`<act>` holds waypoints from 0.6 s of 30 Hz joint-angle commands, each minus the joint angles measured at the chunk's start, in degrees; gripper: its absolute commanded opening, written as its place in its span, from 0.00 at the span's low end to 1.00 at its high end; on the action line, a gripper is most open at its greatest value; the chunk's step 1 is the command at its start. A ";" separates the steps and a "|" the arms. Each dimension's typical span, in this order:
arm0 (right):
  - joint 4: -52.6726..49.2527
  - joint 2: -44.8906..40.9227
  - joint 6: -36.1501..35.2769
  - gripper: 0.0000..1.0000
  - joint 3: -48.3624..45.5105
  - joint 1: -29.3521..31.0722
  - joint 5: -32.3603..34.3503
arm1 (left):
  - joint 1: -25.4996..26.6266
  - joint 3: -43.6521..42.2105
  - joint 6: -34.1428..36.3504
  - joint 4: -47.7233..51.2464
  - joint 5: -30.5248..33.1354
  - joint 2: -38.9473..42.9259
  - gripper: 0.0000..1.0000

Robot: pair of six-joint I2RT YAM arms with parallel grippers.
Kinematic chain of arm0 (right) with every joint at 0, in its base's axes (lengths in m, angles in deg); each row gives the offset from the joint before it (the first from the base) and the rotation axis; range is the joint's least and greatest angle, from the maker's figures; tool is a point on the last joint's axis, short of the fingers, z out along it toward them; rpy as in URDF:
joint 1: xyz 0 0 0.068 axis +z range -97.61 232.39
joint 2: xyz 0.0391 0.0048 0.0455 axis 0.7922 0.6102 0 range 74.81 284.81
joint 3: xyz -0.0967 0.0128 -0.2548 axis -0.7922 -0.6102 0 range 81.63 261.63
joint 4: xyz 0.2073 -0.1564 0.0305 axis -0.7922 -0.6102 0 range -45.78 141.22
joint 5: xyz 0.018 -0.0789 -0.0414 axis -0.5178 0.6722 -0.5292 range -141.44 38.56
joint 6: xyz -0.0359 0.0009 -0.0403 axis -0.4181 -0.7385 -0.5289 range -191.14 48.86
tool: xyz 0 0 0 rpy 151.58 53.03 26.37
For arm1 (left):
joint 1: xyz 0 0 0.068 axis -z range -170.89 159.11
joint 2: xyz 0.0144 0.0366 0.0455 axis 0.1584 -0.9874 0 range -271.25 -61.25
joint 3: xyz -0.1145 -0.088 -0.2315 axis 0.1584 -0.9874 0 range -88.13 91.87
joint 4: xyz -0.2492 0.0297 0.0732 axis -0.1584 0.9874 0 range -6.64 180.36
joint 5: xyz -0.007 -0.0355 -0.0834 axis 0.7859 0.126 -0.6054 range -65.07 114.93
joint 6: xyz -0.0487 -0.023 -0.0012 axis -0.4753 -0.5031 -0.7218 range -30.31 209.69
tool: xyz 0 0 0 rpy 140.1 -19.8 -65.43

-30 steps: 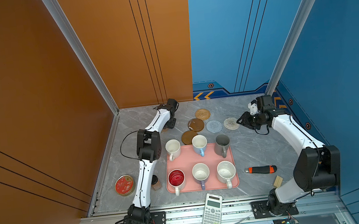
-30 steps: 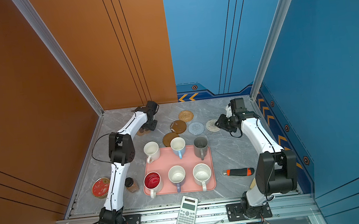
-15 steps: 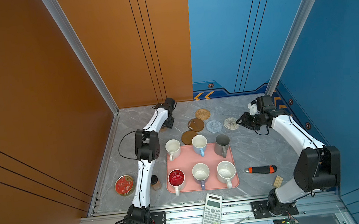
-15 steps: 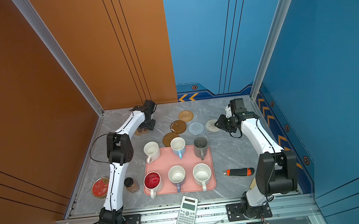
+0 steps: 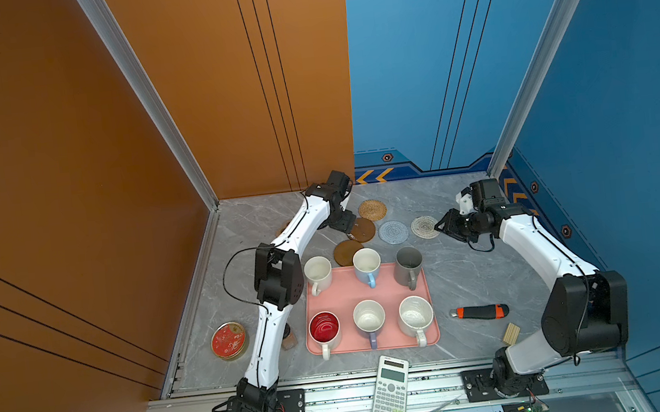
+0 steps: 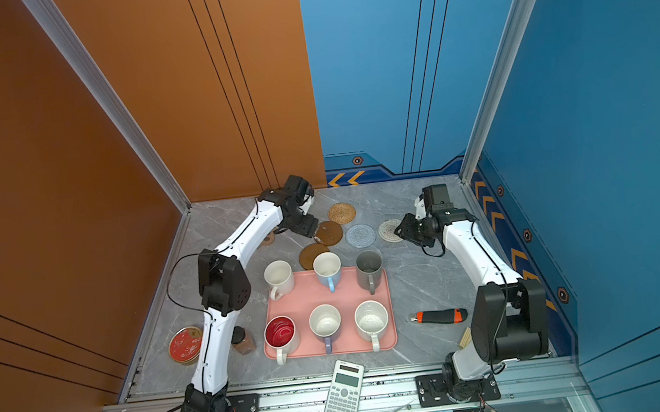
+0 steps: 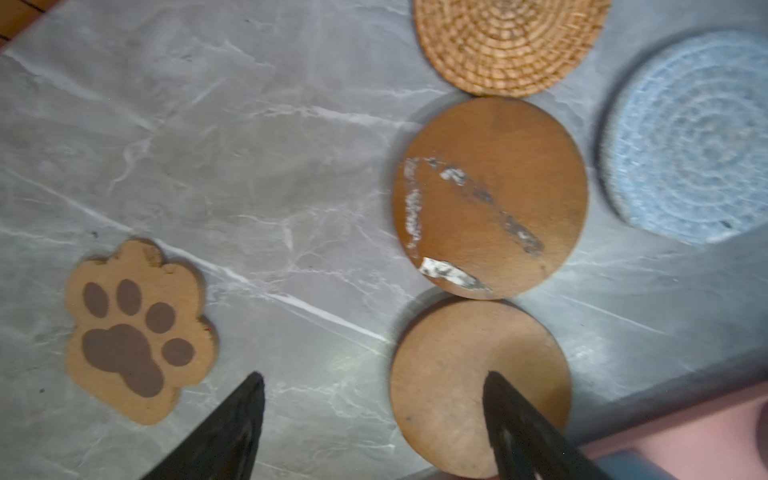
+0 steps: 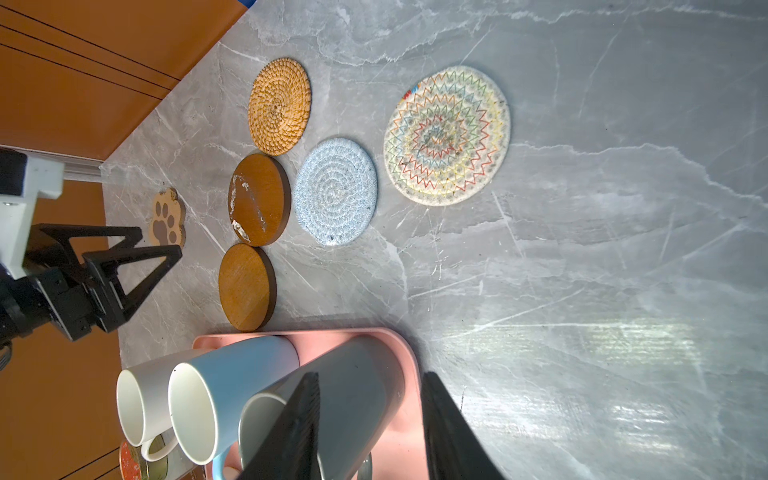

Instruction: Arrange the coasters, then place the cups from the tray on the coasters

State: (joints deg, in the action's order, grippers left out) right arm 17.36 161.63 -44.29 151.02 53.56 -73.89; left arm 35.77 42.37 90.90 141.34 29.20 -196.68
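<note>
I've got left gripper (image 7: 374, 376) jaws wide apart and empty over the table (image 7: 249, 166) between paw coaster (image 7: 137, 332) and a brown disc (image 7: 478, 386), right gripper (image 8: 370, 376) jaws apart, nothing held, near the whitish woven coaster (image 8: 446, 135), all six cups (image 5: 369, 318) on the pink tray (image 5: 346, 293), lower centre in both top views.

Six cups (image 6: 326, 321) stand on the pink tray (image 6: 307, 299). Farther back, round coasters lie on the grey table (image 6: 411, 278): a rattan coaster (image 6: 341, 213), two brown discs (image 6: 328, 232), a blue coaster (image 6: 360, 235) and a whitish coaster (image 6: 387, 230). The left gripper (image 6: 308, 228) is by the brown discs. The right gripper (image 6: 401, 231) is by the whitish coaster.
</note>
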 commanded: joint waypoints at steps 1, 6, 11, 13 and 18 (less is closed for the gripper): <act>0.86 -1.04 0.39 0.40 -0.88 0.41 -0.83 | 0.82 -0.25 0.61 2.89 -3.69 -1.03 0.85; 0.91 -0.78 0.23 0.40 -0.89 0.41 -0.92 | 2.38 -0.50 0.49 3.80 -5.75 -1.93 0.90; 1.26 -0.43 0.31 0.40 -0.83 0.41 -1.27 | 3.77 -1.30 0.43 4.23 -6.16 -2.63 0.92; 1.35 -0.22 0.31 0.40 -0.89 0.41 -1.36 | 4.21 -1.69 0.31 4.19 -6.29 -2.90 0.93; 1.68 -0.03 0.31 0.40 -0.90 0.41 -1.54 | 5.51 -2.48 0.16 4.23 -5.59 -3.49 0.94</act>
State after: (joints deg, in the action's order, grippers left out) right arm 17.40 161.65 -44.29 150.88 53.58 -74.33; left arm 40.36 40.92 91.10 143.55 24.37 -198.96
